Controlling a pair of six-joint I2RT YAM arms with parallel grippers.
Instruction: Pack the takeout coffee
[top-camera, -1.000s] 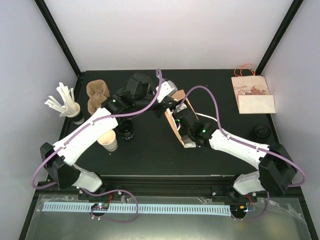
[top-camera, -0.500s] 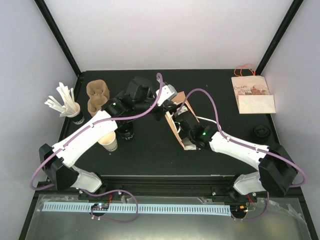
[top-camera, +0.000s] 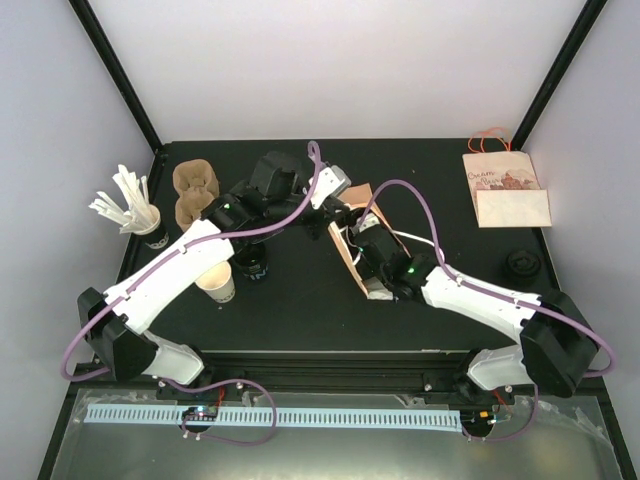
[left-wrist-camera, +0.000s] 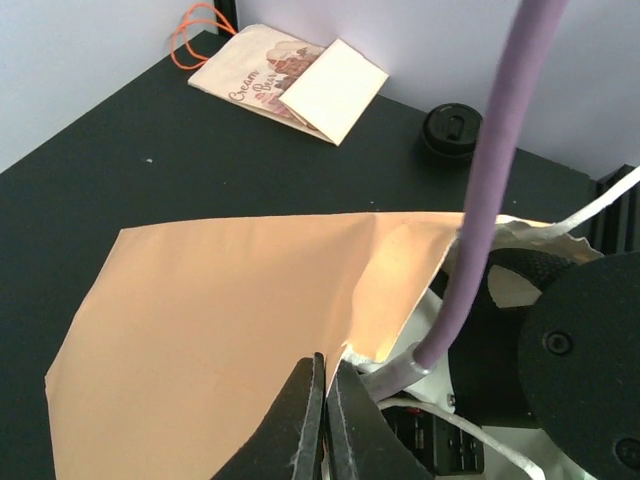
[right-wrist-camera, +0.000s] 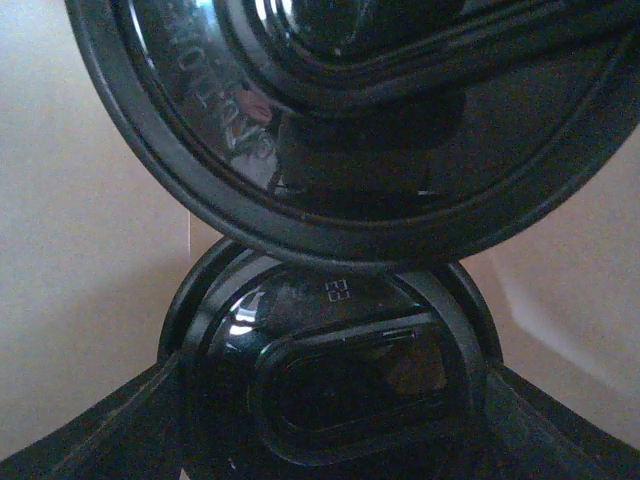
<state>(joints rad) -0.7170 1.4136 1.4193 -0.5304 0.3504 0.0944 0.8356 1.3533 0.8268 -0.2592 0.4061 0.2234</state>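
Over the last second the right arm has been creeping a little down and right, in the mouth of the brown paper bag, while the left arm is barely shifting. I am watching that bag sitting tilted in the middle of the black table, its opening turned toward the right arm.

The left gripper is pinching the bag's edge, its fingers pressed together on the paper at the opening. In the left wrist view the tan panel is spreading out beyond them.

The right gripper is reaching into the opening. Through its wrist camera I am seeing tan paper on both sides and two black coffee lids filling the picture. A lower lid is sitting between the dark fingers, and a tilted upper lid is overlapping it from above. The jaws are standing wide on either side of the lower lid, but I cannot tell whether they are actually pressing on anything.

On the left of the table an open paper cup is standing just beside a dark cup under the left arm. Farther back are a moulded cup carrier and a cup of white stirrers. At the far right a folded printed bag is lying flat, with a loose black lid nearer to me.
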